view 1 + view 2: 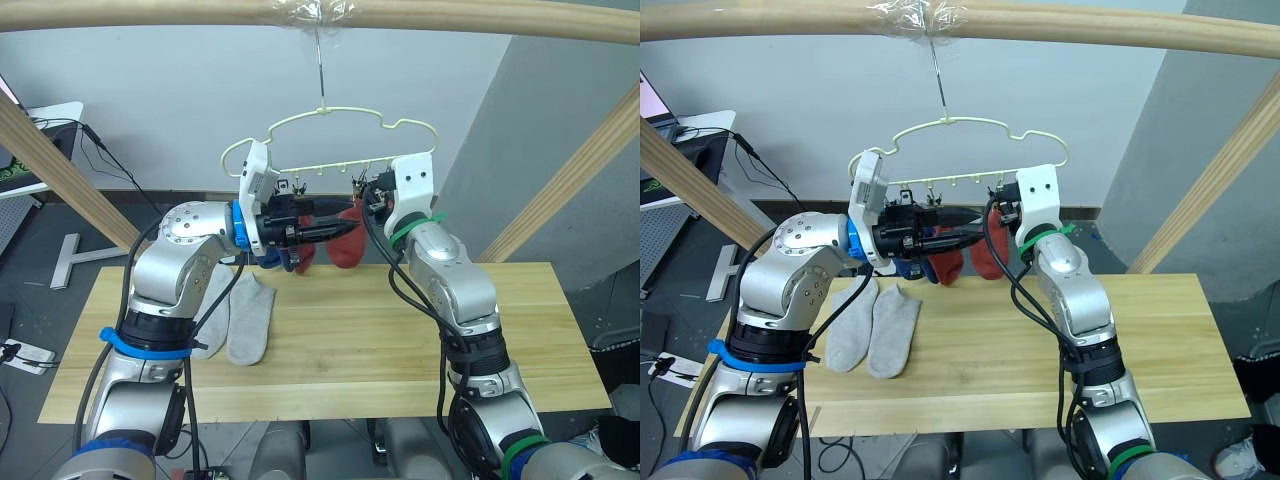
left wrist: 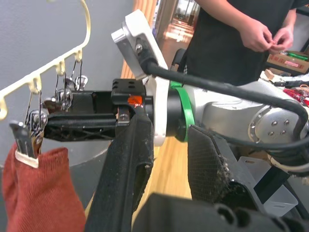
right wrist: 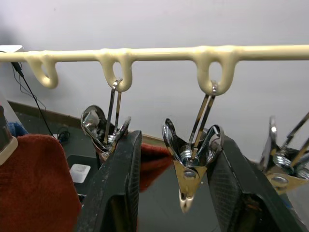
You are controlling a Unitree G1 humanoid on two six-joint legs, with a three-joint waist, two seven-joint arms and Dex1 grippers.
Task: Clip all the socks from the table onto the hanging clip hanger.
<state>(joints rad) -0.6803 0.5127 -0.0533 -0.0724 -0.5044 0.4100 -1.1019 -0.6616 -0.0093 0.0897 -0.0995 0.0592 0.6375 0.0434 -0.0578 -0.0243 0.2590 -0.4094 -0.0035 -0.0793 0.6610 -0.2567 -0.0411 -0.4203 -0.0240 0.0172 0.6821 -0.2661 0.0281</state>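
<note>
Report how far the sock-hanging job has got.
Done: two rust red socks hang clipped on the clip hanger.
In hand: the right gripper brackets an empty metal clip, jaws open.
Left: two light grey socks lie on the table; blue fabric shows behind the left gripper.

Glossy metal clips (image 3: 187,169), smooth cream clip hanger (image 3: 145,54), ribbed knit rust socks (image 2: 41,193), matt wood table (image 1: 400,340)

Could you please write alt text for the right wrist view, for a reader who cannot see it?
The open right gripper brackets a metal clip hanging from the cream clip hanger, nothing clamped. A rust red sock hangs alongside.
</note>
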